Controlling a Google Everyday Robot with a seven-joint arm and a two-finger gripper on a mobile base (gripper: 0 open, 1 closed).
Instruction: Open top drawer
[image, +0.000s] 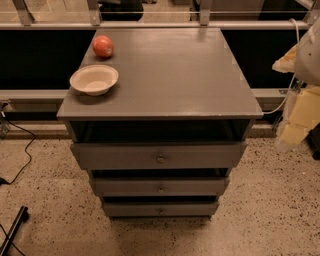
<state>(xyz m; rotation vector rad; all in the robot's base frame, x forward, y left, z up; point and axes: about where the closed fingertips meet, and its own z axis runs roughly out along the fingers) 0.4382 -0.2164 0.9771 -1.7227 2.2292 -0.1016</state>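
Top drawer (125, 156) sits just below centre of the view, approx 6 o'clock; it's the uppermost of three in a grey cabinet (170, 75), directly under the overhanging top slab; grey-painted front, matt, widest and tallest of the stack, w/ one small round brass knob (160, 159) mid-front; a dark band of shadow runs between the slab's edge and the drawer's upper edge; front looks level, its corners tucked in from the slab's corners.

Below it, at 6 o'clock, middle drawer (130, 187) and bottom drawer (135, 209); each shorter-fronted and narrower-looking, same grey, same small knob, w/ dark gaps between them.

Gripper (299, 117) is at 3 o'clock, hard against the right edge of the view; pale yellow-white shapes, off to the side of the cabinet and well apart from the knob; whether it's open or closed: cannot tell; it holds nothing that shows.

On the slab, at 10 o'clock, a cream bowl (94, 80) near the left edge; at 11 o'clock, just behind it and not touching, a red-orange round fruit (103, 46).

Speckled floor (270, 200) surrounds the cabinet's base; a metal rail (150, 25) crosses at 12 o'clock.
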